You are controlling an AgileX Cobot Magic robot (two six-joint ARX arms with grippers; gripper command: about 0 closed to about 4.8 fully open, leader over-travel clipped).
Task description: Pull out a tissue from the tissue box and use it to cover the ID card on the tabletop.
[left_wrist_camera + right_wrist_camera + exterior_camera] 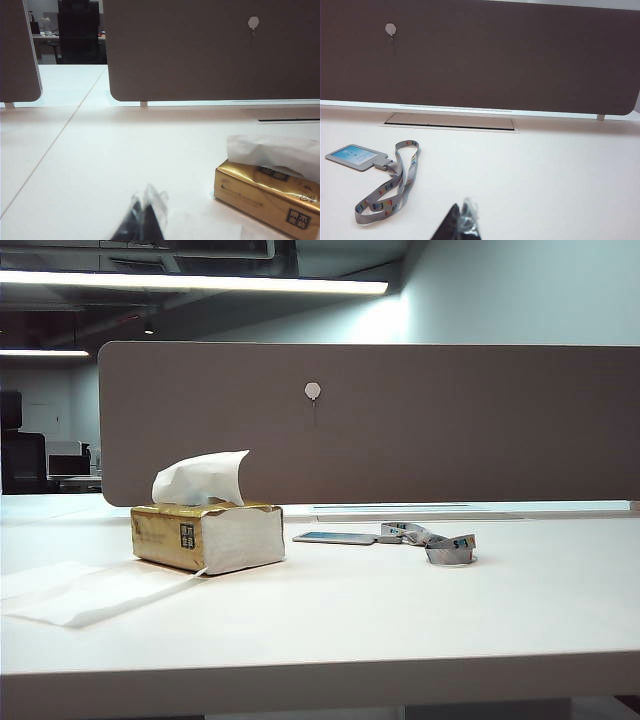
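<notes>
Starting configuration for the tissue-over-card task. The tissue box point(207, 534), a soft gold pack with a white end, sits on the tabletop point(400, 610) at about 9 o'clock from the ID card point(335, 537), the two near each other but apart. From the slot on top of the pack the tissue point(201, 478) stands up in a crumpled white plume leaning toward 2 o'clock; a longer flat white sheet point(80, 592) lies on the table at about 7 o'clock from the pack. The card lies flat, clipped to a lanyard point(440, 541) that coils away toward 3 o'clock. My left gripper point(144, 220) is held well above bare table with the pack off toward 3 o'clock, its tips pressed together on nothing; my right gripper point(462, 222) is likewise clenched and empty, the card lying toward 10 o'clock from it. I judge the tissue nearly weightless, limp and easily torn, so it is best pinched at the upper part of the raised plume and drawn straight up. The pack looks light and may lift or slide with the pull. Once free, the sheet will likely droop and drift, so laying it over the card calls for a low, slow release.
</notes>
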